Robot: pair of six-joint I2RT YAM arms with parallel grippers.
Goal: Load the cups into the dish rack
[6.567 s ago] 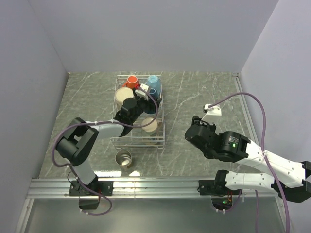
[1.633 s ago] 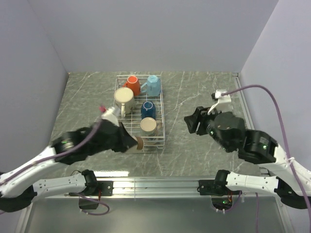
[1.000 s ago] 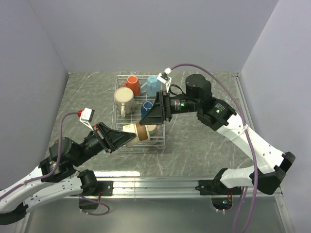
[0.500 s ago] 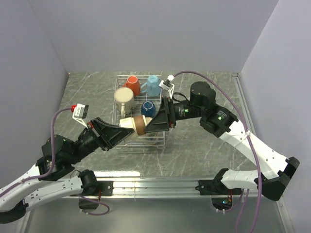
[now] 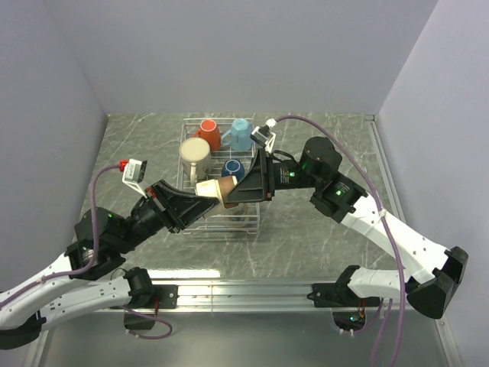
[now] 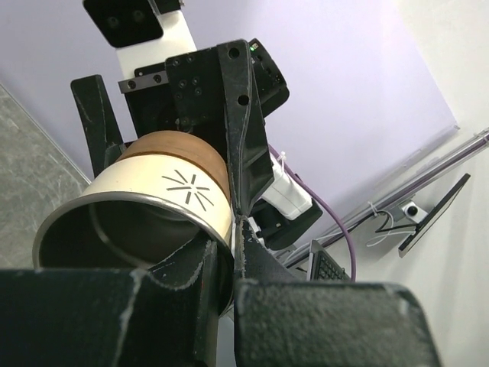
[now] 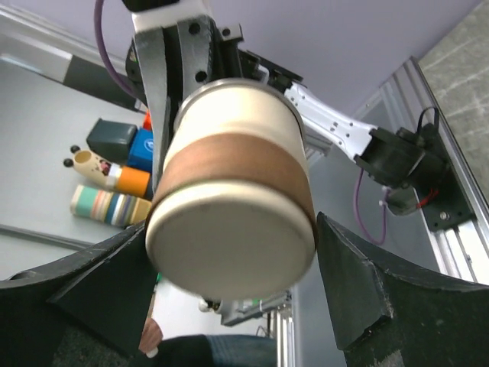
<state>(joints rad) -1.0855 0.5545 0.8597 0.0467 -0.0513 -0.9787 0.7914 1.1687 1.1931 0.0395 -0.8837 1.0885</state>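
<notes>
Over the near half of the dish rack (image 5: 221, 120) the left gripper (image 5: 203, 197) is clamped on the rim of a cream cup with a brown band (image 5: 216, 188), held sideways and clear of the wire. The right gripper (image 5: 234, 189) is spread wide around the cup's base — whether it touches, I cannot tell.

The left claw (image 5: 203, 201) has lifted the banded cup (image 5: 215, 188); the right claw (image 5: 237, 191) now flanks its base.

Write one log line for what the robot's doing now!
left tool: pinching cream-and-brown cup rim | right tool: straddling cup base, grip unclear | cup: held over dish rack
</notes>
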